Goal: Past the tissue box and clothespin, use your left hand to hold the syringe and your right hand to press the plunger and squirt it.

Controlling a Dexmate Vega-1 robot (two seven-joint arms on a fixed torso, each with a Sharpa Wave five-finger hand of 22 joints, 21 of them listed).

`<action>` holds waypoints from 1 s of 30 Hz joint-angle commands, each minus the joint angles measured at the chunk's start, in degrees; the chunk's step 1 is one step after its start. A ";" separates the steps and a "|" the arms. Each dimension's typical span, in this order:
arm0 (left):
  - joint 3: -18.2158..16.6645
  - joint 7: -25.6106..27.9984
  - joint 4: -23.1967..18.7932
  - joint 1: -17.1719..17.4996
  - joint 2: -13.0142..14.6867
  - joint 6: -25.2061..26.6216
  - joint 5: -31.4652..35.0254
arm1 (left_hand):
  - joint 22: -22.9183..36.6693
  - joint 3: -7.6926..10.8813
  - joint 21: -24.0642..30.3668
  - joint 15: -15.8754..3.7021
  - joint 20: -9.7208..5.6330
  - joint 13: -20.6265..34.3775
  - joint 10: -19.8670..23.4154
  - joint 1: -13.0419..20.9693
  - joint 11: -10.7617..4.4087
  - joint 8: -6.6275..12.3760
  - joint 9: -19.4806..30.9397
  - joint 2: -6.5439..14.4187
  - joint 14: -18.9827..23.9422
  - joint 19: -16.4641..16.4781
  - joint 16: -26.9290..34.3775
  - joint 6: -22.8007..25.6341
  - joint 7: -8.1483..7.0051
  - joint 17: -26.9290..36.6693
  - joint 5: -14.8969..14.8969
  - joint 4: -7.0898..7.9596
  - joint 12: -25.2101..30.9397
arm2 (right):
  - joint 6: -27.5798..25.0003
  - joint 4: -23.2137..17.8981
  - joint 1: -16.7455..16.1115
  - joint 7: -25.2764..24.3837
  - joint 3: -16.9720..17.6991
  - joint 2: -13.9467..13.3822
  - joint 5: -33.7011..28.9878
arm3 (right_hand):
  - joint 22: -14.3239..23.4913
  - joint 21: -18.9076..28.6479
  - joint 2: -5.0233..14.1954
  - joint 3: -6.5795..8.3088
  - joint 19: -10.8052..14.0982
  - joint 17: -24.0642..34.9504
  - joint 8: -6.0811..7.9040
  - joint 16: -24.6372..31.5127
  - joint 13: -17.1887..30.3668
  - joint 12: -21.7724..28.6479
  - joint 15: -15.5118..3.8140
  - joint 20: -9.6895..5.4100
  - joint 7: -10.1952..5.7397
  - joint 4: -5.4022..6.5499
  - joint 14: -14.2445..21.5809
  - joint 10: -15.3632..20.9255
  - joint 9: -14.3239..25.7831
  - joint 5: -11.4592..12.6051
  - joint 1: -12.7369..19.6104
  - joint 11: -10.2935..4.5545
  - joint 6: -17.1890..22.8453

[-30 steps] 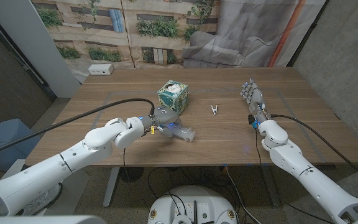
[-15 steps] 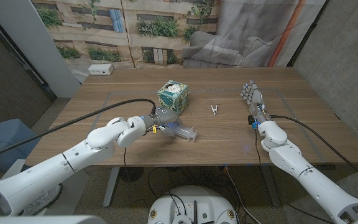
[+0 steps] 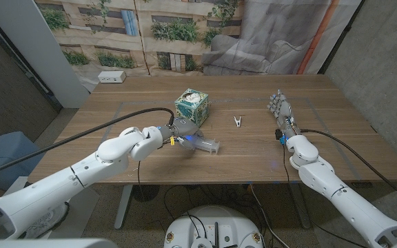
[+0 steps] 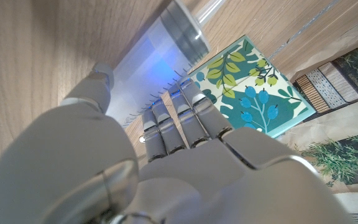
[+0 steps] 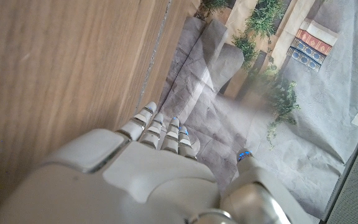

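Surface: wooden table [image 3: 253,155], pale taped lines on it; white power strip [image 3: 112,77] at far left corner.
Room: printed plant-wall backdrop [image 3: 150,31], grey cloth [image 3: 253,48] behind.
Syringe [image 3: 204,145]: clear barrel, just in front of floral tissue box [image 3: 191,106], between opening fingers of left hand [image 3: 174,132].
Left wrist view: fingers [image 4: 185,118] straightened beside barrel [image 4: 148,68], box pattern [image 4: 253,93] close beside.
Clothespin [image 3: 238,121]: between box and right hand [image 3: 281,114].
Right hand: open, fingers straight, holding nothing, near right edge.
Open room: bare wood between syringe and right hand.
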 commanded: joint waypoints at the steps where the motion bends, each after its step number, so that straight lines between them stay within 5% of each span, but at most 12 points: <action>1: 0.25 -1.47 -0.22 -0.87 0.02 -0.46 -0.03 | -0.08 -1.65 -0.18 -6.62 -4.15 0.06 -2.16 0.15 -0.13 0.25 -0.10 -1.51 -1.96 -2.03 0.27 -2.10 0.05 0.02 0.52 0.23 -0.11 | 0.12 -0.08 -0.40 -0.66 -0.06 0.27 -0.05 | 0.16 0.27 0.76 0.10 0.26 0.09 0.50 0.00 0.13 0.51 -0.12 0.06 0.02 0.08 0.40 0.56 0.10 0.44 0.07 -0.05 0.46; 13: 0.32 -5.95 -0.08 -2.28 -0.53 0.43 -1.54 | -0.31 -6.44 -0.30 -4.68 -2.94 -0.31 -8.64 -1.80 1.12 0.62 -0.37 -4.61 -7.21 -8.25 0.27 -5.50 0.49 0.00 0.69 1.18 -0.36 | 0.57 0.63 -0.22 -0.10 -0.15 0.66 0.37 | 0.17 0.26 0.78 0.07 0.42 0.11 0.50 0.06 0.14 0.50 -0.01 0.21 -0.13 0.18 0.52 0.56 0.10 0.44 0.09 0.00 0.51; 30: -1.12 -8.42 -3.40 -1.09 0.06 4.34 -4.42 | -0.37 -10.34 -0.54 -1.15 -2.56 -0.49 -17.12 -5.97 3.09 0.49 -0.59 -3.92 -16.94 -18.64 0.22 -10.85 2.66 0.01 0.60 2.16 -0.15 | -0.19 -0.21 -0.42 -1.34 -0.09 0.35 -0.27 | 0.17 0.20 0.82 0.02 0.48 0.15 0.45 0.04 0.15 0.51 0.02 0.25 -0.24 0.35 0.42 0.59 0.10 0.45 0.08 0.02 0.45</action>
